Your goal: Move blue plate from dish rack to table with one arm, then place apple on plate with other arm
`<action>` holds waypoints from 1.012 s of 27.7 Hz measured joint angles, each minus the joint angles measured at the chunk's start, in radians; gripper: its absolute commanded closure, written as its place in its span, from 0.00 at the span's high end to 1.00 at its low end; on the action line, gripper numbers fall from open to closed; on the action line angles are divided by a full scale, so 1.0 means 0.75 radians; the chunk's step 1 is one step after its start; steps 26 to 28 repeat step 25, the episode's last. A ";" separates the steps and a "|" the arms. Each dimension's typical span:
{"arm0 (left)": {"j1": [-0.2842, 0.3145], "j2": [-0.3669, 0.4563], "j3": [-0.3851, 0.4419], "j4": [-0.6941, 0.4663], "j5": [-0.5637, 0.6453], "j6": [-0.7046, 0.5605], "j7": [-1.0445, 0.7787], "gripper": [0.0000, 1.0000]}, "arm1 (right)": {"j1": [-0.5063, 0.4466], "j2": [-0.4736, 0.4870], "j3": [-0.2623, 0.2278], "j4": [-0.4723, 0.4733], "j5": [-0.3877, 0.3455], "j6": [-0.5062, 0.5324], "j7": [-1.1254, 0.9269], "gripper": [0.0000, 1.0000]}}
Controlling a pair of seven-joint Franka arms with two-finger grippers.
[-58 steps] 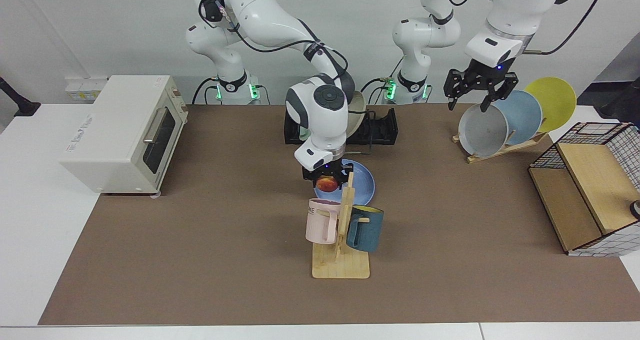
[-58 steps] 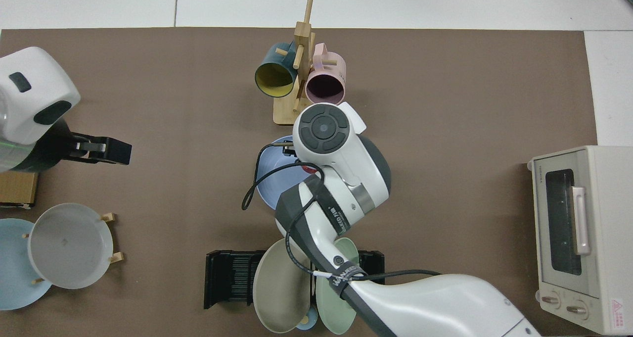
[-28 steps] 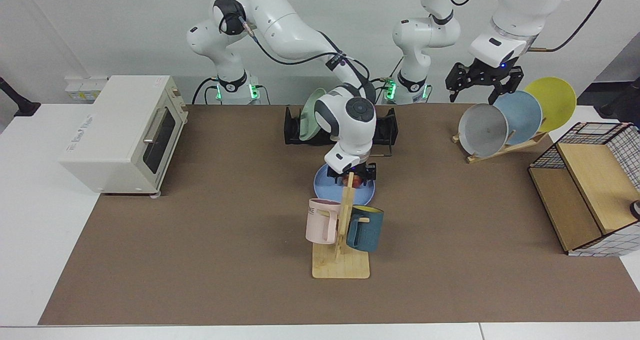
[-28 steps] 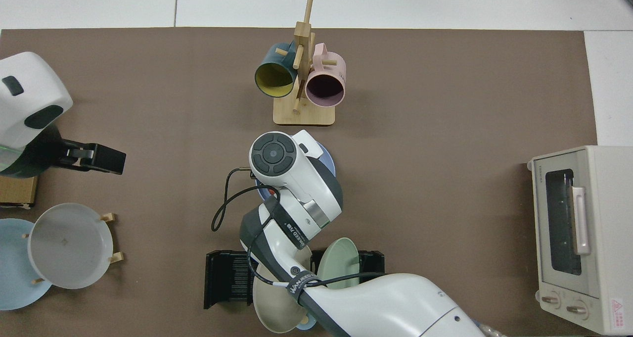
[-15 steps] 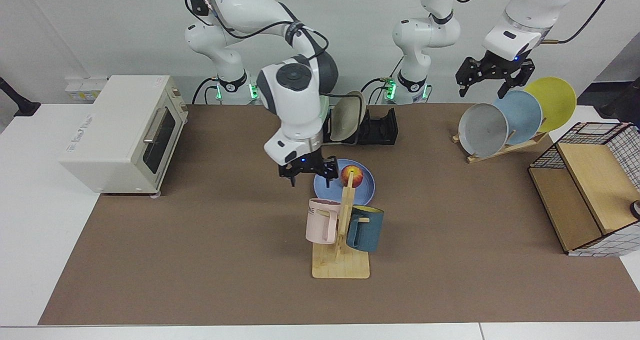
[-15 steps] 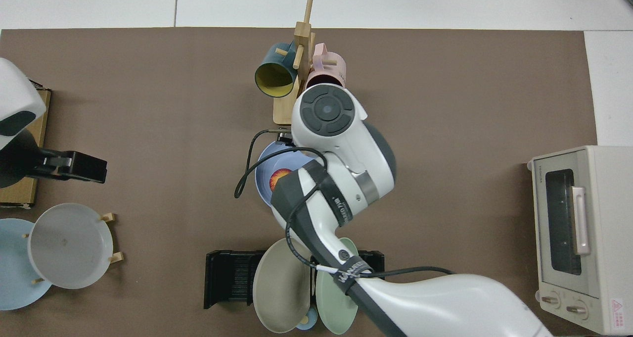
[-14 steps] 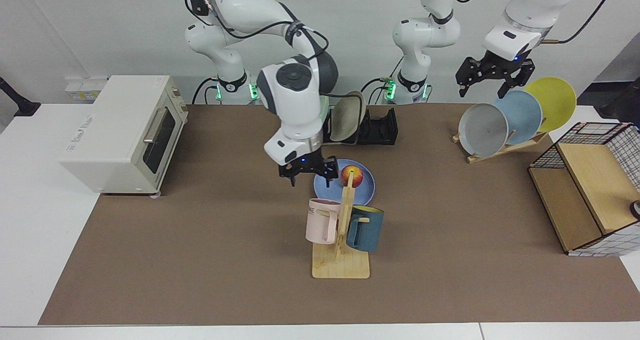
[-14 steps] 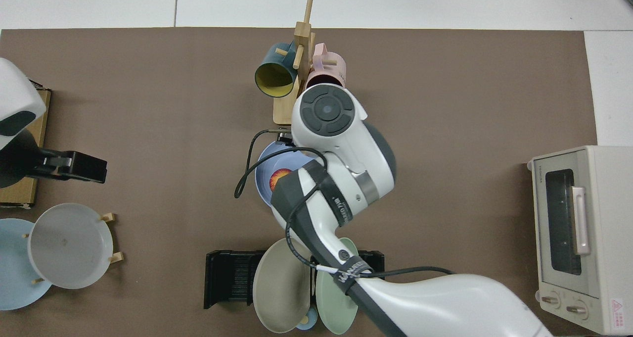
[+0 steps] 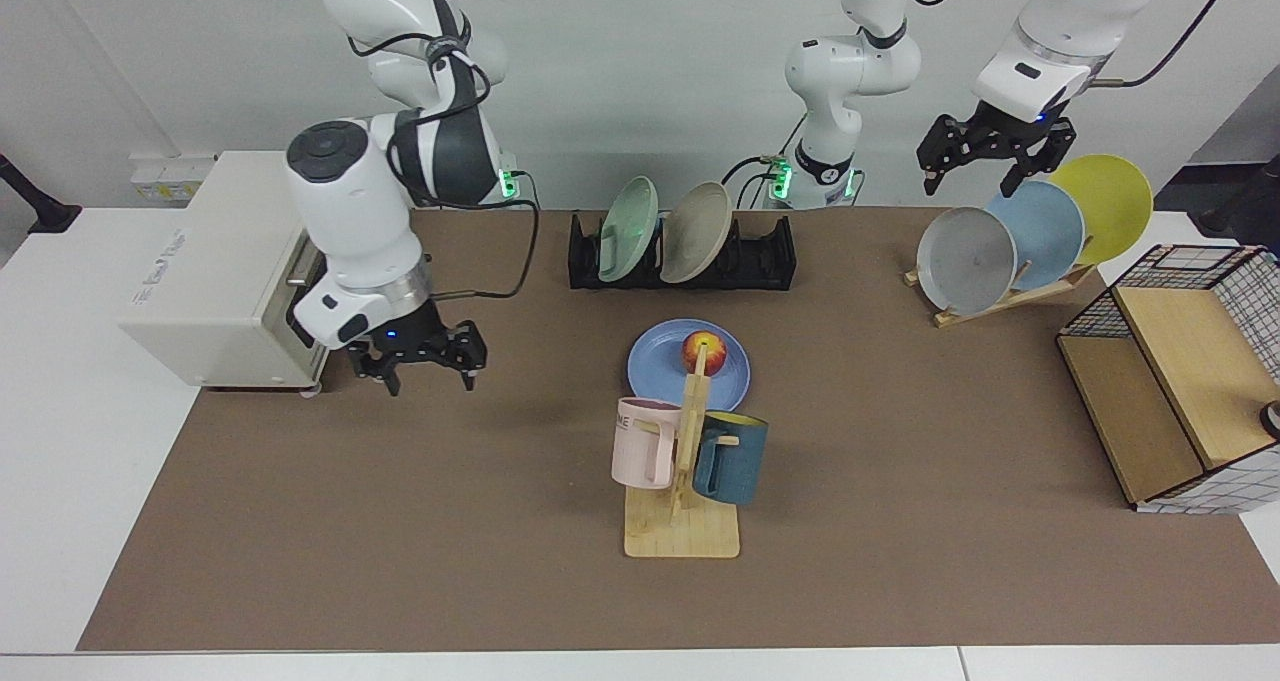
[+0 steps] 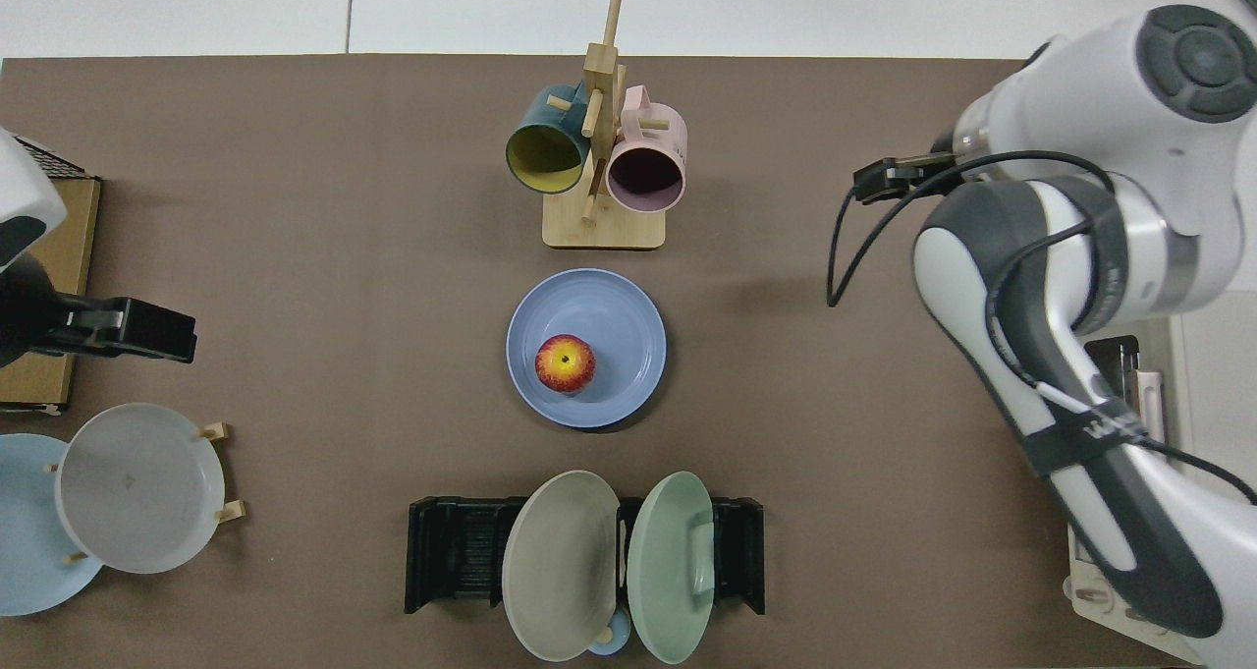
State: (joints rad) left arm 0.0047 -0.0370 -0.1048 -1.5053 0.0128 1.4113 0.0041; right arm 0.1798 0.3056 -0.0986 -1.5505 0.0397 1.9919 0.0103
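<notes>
The blue plate lies flat on the brown surface, between the black dish rack and the wooden mug stand, and the apple sits inside it, a little off centre — so both halves of the job look done. The rack holds only a green plate and a beige plate. The right end effector hangs well above the mat just beside the white toaster oven, well apart from the plate, its fingers spread and empty. The left end effector hovers above the slanted wooden plate rack with its grey, pale blue and yellow plates, fingers likewise spread and holding nothing. As far as I can judge, nothing of the task is left — at most the arms pulling clear to rest.
</notes>
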 measured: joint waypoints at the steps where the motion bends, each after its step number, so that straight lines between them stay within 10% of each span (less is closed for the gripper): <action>1: 0.000 0.000 0.000 0.000 0.000 0.000 0.000 1.00 | -0.031 -0.015 0.000 -0.011 0.000 0.000 -0.047 1.00; 17: 0.000 0.000 0.000 0.000 0.000 0.000 0.000 1.00 | -0.163 -0.328 0.002 -0.036 0.000 -0.403 -0.197 1.00; 28: 0.000 0.000 0.000 0.000 0.000 0.000 0.000 1.00 | -0.165 -0.333 0.002 -0.036 0.000 -0.439 -0.181 1.00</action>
